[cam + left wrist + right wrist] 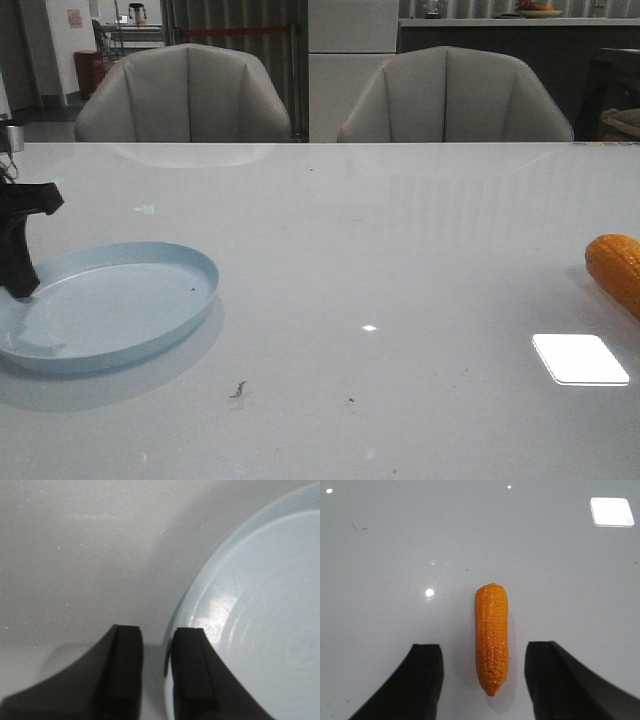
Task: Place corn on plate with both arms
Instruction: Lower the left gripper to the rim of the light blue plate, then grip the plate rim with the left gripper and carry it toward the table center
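Orange plastic-looking corn, lying on the table's far-right edge well apart from the pale blue plate, is well below the part-open right gripper and judged light, stiff, best pinched mid-cob, while the plate's rim is bracketed by the narrowly parted left gripper.

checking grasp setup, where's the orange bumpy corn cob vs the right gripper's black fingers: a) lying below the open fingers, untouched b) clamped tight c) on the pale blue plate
a: the orange corn cob lies on the table, well below both fingers of the open right gripper.
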{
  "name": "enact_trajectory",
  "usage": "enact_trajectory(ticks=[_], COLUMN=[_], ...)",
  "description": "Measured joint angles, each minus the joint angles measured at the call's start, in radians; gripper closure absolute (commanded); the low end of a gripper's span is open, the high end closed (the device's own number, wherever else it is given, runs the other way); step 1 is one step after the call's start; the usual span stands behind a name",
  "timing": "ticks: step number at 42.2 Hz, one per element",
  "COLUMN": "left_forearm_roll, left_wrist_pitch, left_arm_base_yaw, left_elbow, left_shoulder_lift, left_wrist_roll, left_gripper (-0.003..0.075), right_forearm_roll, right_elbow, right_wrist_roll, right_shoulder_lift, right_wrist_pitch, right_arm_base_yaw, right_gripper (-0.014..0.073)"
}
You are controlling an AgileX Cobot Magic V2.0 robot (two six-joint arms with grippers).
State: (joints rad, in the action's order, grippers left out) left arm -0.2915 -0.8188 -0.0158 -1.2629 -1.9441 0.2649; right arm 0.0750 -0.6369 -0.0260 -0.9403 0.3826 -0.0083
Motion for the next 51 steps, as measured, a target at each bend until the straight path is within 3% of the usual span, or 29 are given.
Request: enact_trajectory(ticks=[12,20,33,41,51], left_forearm_roll=[-0.001,-0.042,-0.312,-0.431,-0.345], left_wrist_pitch=[-0.023,-0.093,-0.203,-0.204,-0.215], left_arm_base_yaw=[-0.002,-0.002,-0.015,-0.095,-0.254], left_elbow=[-0.019,-0.147,-0.432,-0.480,-0.480], left_shoulder_lift=[0.000,0.000,-0.002,-0.002,-0.079], left_wrist_roll=[0.001,0.001,0.001,0.001,-0.048], left_gripper=[0.0619,0.0619,0.0619,0.0619,0.0619], right_forearm_roll=[0.000,0.000,0.000,0.000,0.000], right_elbow=[0.000,0.000,0.000,0.000,0.000], right_wrist_roll=[0.000,0.000,0.000,0.000,0.000], right_shoulder_lift=[0.000,0.000,0.000,0.000,0.000], right_wrist_pitch=[0.000,0.000,0.000,0.000,0.000], right_arm_base_yaw=[0.000,0.000,0.000,0.000,0.000], right_gripper=[0.0116,0.0116,0.0116,0.0116,0.0116])
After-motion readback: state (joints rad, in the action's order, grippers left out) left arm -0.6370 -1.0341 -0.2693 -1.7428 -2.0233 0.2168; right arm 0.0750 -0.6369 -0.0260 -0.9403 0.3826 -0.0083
